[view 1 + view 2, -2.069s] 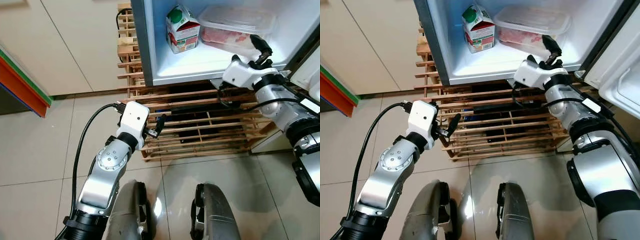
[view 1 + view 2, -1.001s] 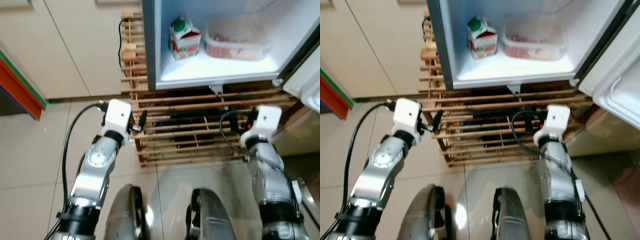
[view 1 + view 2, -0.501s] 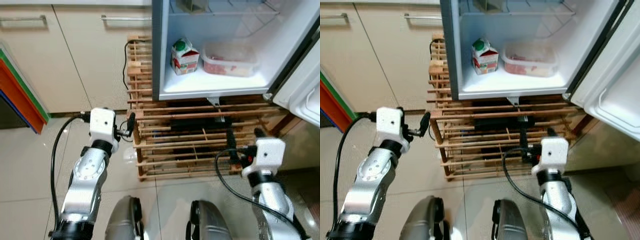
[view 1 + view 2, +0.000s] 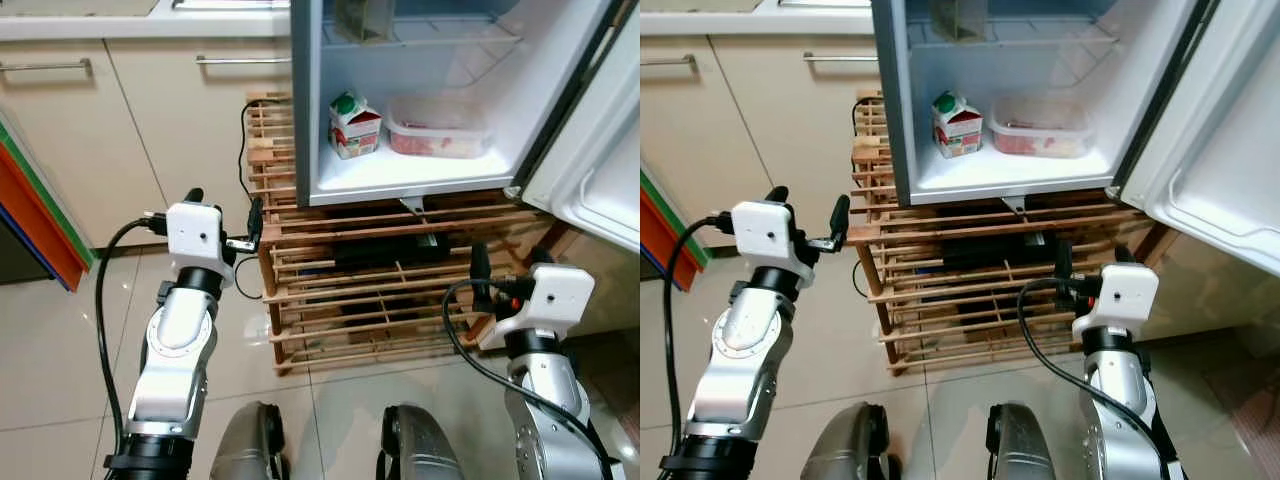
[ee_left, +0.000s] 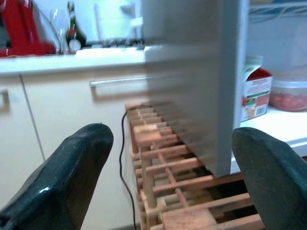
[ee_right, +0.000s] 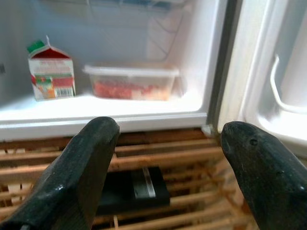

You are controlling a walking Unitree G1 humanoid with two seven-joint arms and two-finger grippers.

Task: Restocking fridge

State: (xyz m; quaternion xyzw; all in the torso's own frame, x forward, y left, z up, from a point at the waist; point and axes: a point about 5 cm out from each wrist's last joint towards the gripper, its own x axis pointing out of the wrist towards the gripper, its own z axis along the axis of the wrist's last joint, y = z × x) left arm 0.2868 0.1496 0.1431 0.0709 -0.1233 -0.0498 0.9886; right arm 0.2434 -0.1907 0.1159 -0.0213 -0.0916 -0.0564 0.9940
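Open fridge on wooden rack, carton left of food tub, left gripper and right gripper near, fingers apart, empty.

Glossy pale floor tiles reflect the room's light. Cream cabinet doors with slim metal handles line the far left, beneath a white surface. A slatted wooden rack stands to their right, and an orange panel leans at the left edge.
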